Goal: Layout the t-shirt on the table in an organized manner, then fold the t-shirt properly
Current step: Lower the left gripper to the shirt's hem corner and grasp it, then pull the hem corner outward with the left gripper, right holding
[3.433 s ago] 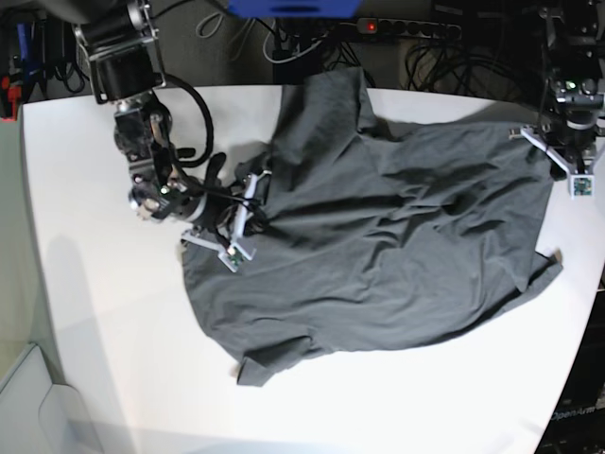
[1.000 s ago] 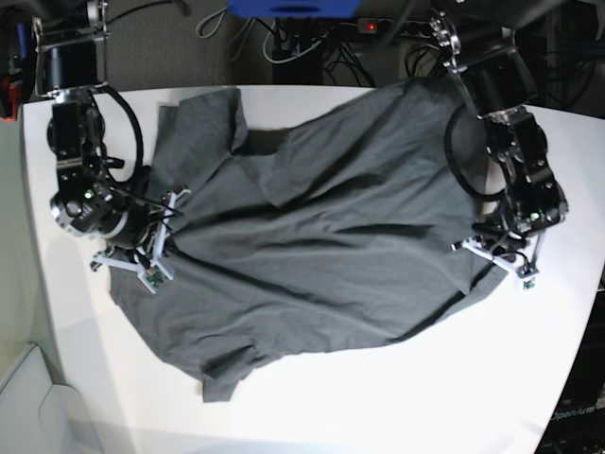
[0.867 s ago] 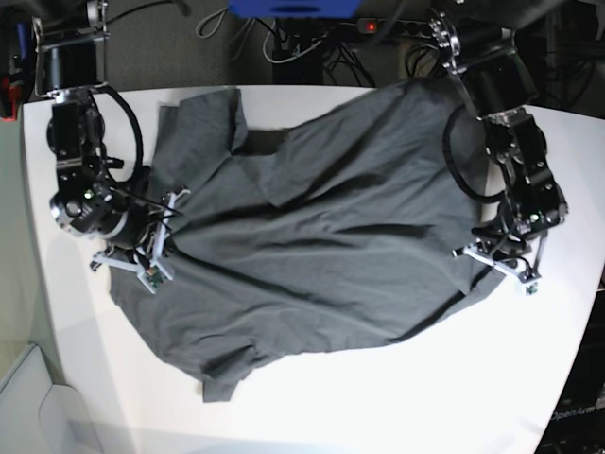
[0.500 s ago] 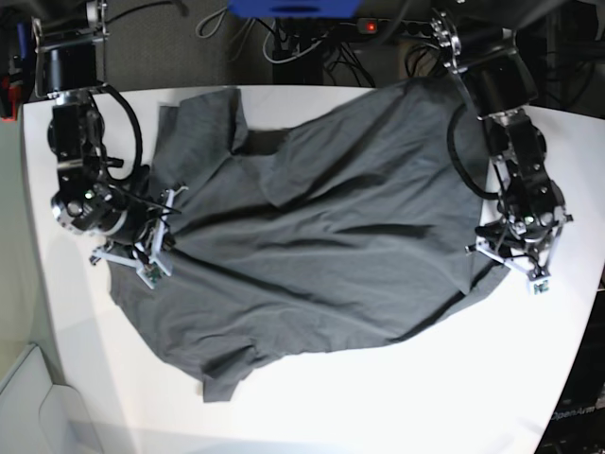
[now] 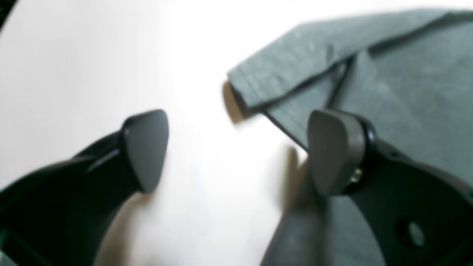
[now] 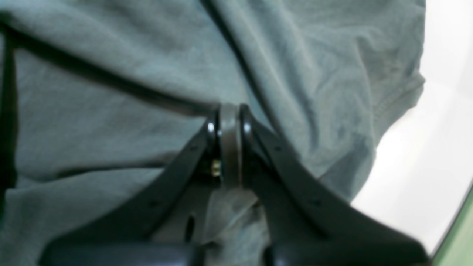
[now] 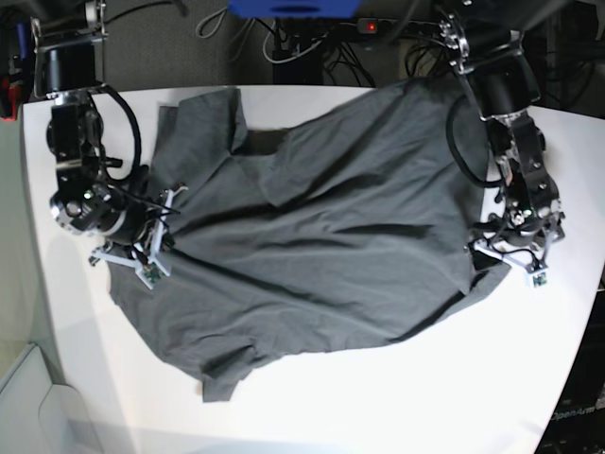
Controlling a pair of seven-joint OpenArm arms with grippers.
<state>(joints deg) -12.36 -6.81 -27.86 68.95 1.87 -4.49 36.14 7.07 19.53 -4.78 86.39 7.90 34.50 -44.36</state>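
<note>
The dark grey t-shirt (image 7: pixel 321 236) lies spread and wrinkled across the white table (image 7: pixel 378 397), with a sleeve (image 7: pixel 227 374) pointing toward the front edge. At the shirt's right edge my left gripper (image 7: pixel 508 259) is open. In the left wrist view, that gripper (image 5: pixel 240 147) has only bare table (image 5: pixel 74 55) between its fingers, and a hemmed shirt corner (image 5: pixel 288 81) lies just beyond one fingertip (image 5: pixel 334 147). At the shirt's left edge my right gripper (image 7: pixel 156 236) is shut. The right wrist view shows this gripper (image 6: pixel 229 123) pinching a fold of the t-shirt (image 6: pixel 111 111).
A power strip (image 7: pixel 406 26), cables and a blue object (image 7: pixel 293 8) sit behind the table's far edge. A pale bin (image 7: pixel 28 407) stands off the front left corner. The left arm is close to the table's right edge (image 7: pixel 591 284).
My left gripper has opened and let go of the shirt's right edge, moving well down and across the table. The right gripper stays shut on the shirt and has moved across the table and slightly up.
</note>
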